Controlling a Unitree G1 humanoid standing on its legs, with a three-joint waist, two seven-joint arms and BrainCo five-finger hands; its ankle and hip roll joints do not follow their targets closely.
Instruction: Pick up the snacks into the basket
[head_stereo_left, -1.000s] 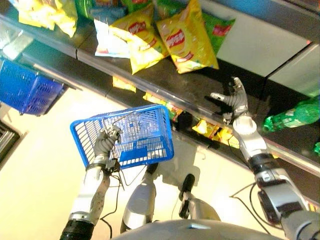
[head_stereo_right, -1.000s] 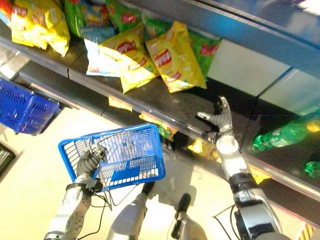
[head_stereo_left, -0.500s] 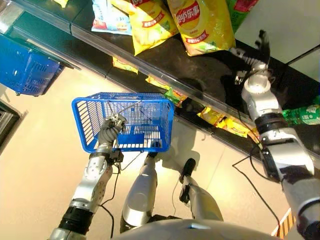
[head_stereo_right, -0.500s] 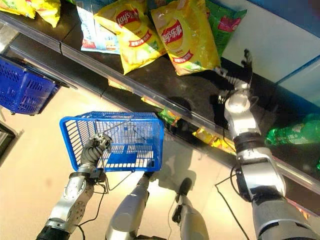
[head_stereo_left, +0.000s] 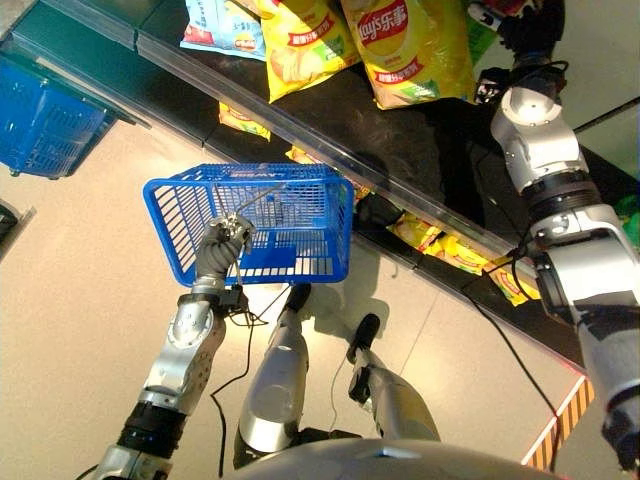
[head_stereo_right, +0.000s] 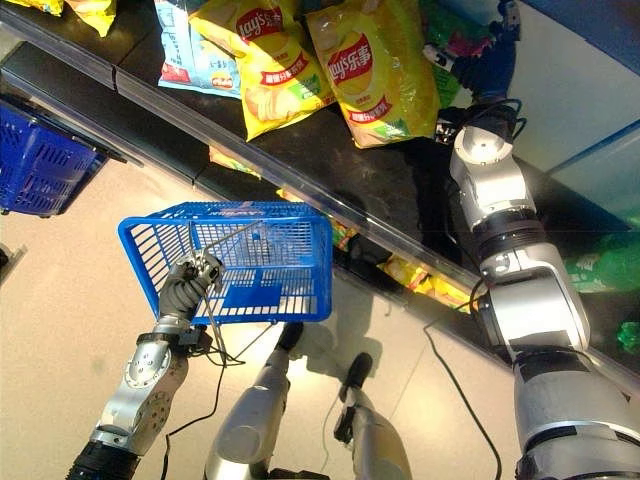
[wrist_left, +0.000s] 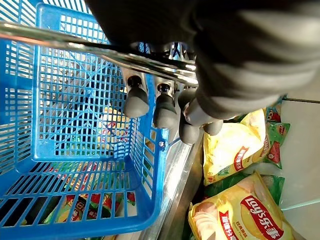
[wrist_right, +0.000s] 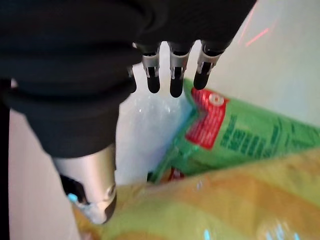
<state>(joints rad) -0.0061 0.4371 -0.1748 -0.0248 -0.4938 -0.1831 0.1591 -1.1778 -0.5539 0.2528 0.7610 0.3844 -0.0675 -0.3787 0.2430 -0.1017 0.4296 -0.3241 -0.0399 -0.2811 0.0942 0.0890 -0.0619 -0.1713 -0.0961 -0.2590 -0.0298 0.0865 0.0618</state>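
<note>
The floor (head_stereo_left: 80, 260) is pale beige and bare in front of the dark shelf unit (head_stereo_left: 400, 150), which runs diagonally across the head views with a metal front rail. A lower shelf level beneath the rail carries more yellow packets (head_stereo_left: 440, 245). A second blue basket (head_stereo_left: 40, 125) hangs at the unit's left end.

On the upper shelf lie two large yellow chip bags (head_stereo_right: 365, 65), side by side, a light-blue packet (head_stereo_right: 185, 55) to their left and a green snack bag (wrist_right: 240, 132) behind them against the pale back wall (wrist_right: 280, 65).

The blue wire-handled basket (head_stereo_left: 255, 225) is held over the floor, just in front of the shelf rail. The left wrist view shows nothing lying in it; packets of the lower shelf are visible through its mesh.

The left hand (head_stereo_left: 222, 243) has its fingers curled round the basket's metal handle (wrist_left: 100, 50).

The right hand (head_stereo_right: 480, 60) is raised over the shelf at the green snack bag, beside the right-hand yellow chip bag. Its fingers (wrist_right: 172, 75) are extended and spread, holding nothing; contact with the bag cannot be determined.
</note>
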